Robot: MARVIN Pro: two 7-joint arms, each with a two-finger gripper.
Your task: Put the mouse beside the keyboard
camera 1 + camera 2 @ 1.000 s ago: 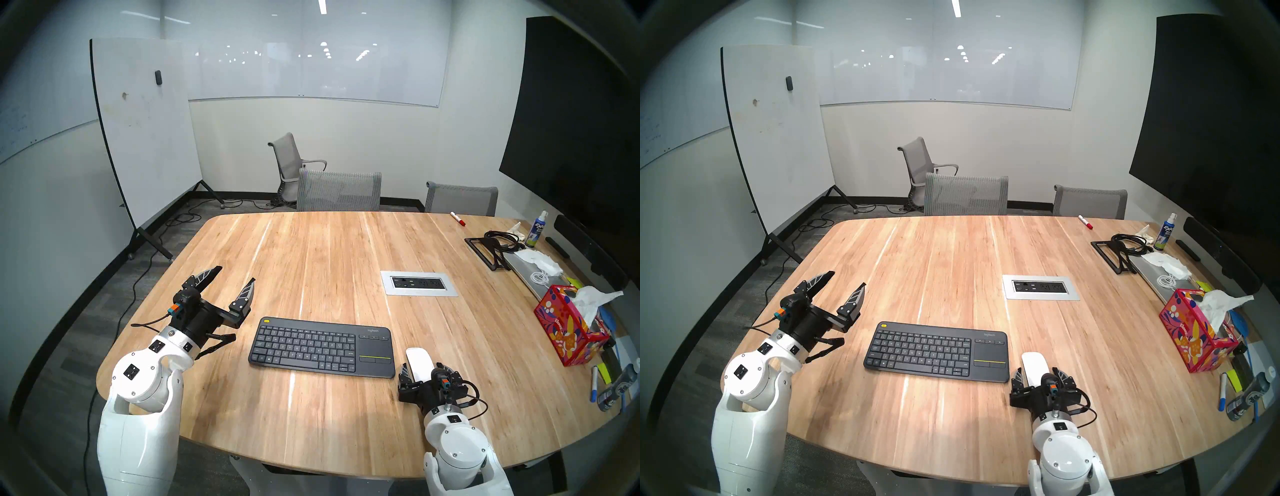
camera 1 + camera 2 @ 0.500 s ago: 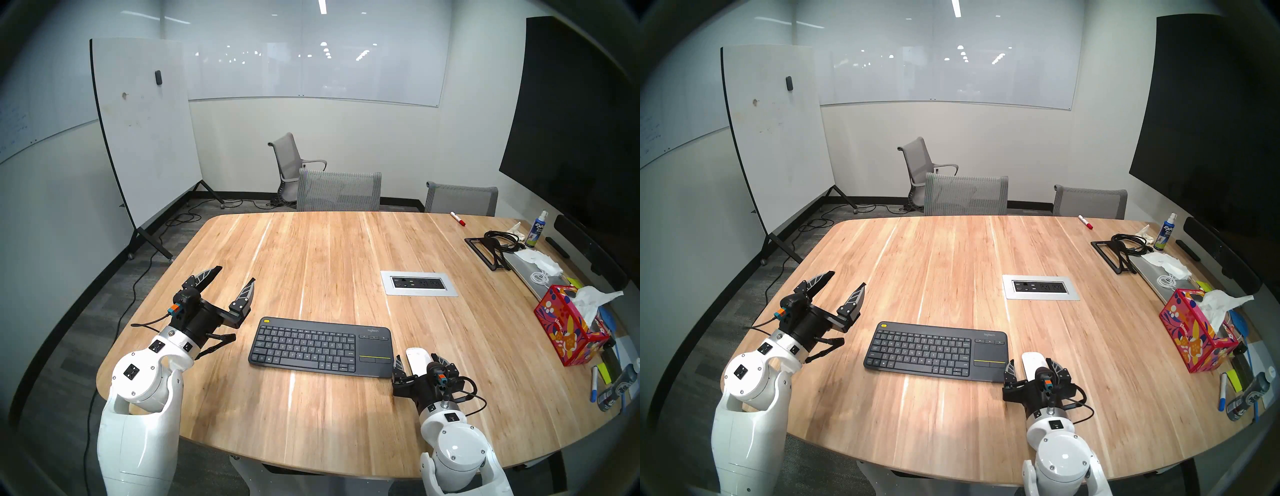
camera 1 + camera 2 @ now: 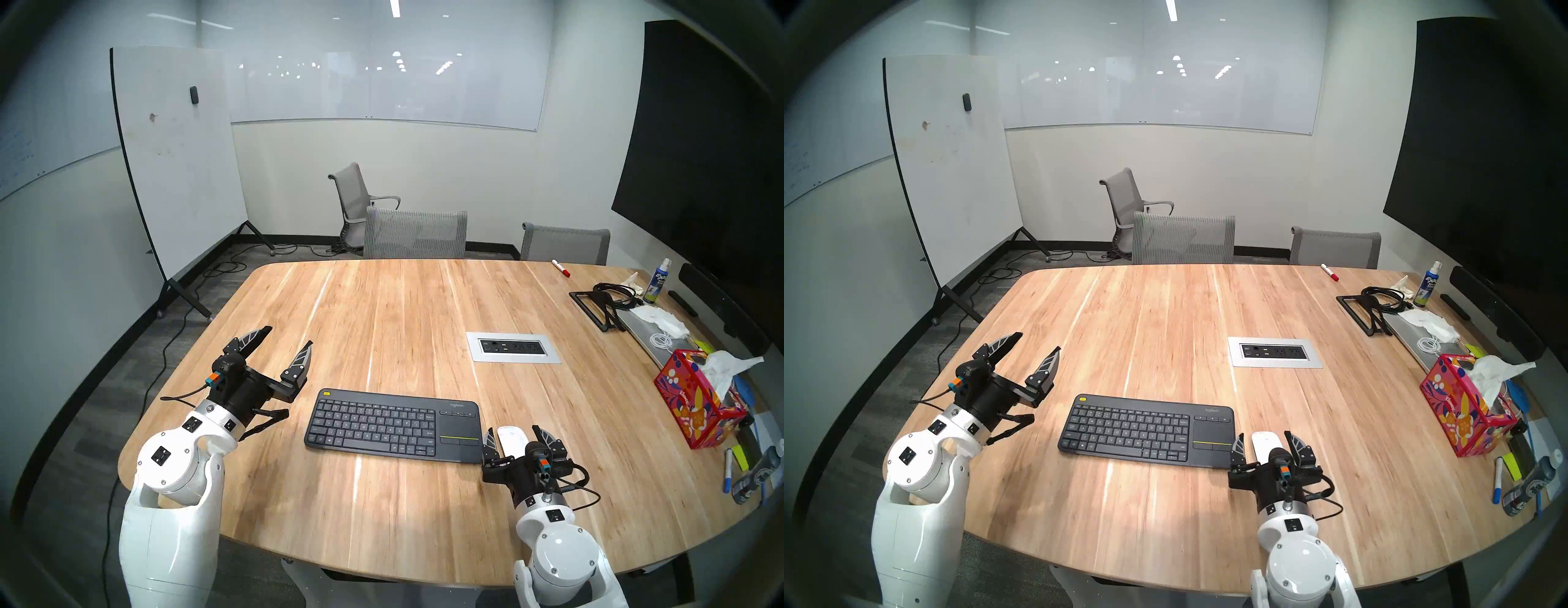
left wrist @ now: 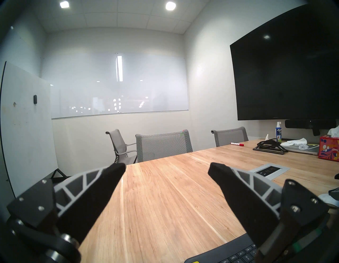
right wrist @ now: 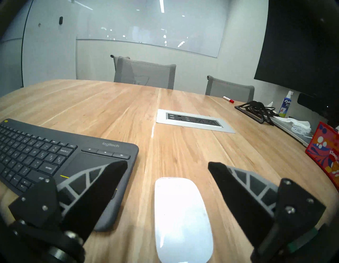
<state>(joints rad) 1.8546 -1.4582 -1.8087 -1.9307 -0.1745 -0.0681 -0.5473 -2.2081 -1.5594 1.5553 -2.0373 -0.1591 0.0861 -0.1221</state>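
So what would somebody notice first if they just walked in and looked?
Probably the shiny white mouse lying on the wooden table, right beside the dark keyboard, with the right gripper open around it. Next, the bright red tissue box near the table's right edge, and the left gripper open above the table left of the keyboard.

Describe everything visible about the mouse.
The mouse is glossy white, low-domed and oblong, with no visible buttons or cord. It lies flat on the wooden table, just off the touchpad end of the keyboard with a gap between them, its long axis pointing away from the robot. The open right hand straddles it, with its fingers clear of the mouse's sides.
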